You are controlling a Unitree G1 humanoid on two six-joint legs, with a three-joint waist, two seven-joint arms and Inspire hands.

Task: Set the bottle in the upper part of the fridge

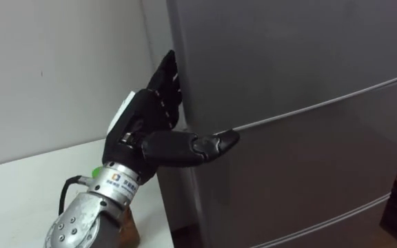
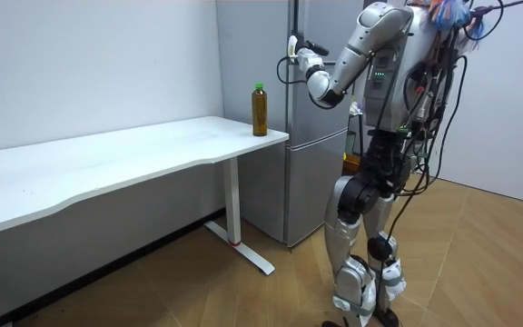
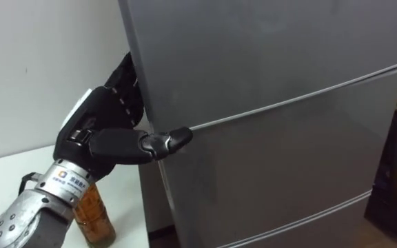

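Left hand (image 1: 140, 118): spread wide, fingers straight along side edge of closed upper fridge door (image 1: 288, 55), thumb across its front; likely seeking purchase to pull. Bottle (image 3: 92, 212): upright on white table (image 2: 134, 159) below the forearm, awaiting transfer

left hand (image 1: 143, 117): black, silver wrist. fridge (image 1: 288, 69) right of the hand: plain grey, thin pale seam lines across. bottle (image 3: 92, 210) under the hand: amber-brown, green cap. desk (image 1: 19, 193) below the hand: white. wall (image 1: 54, 69) left of it: off-white. floor (image 2: 479, 263): light brown wood planks.
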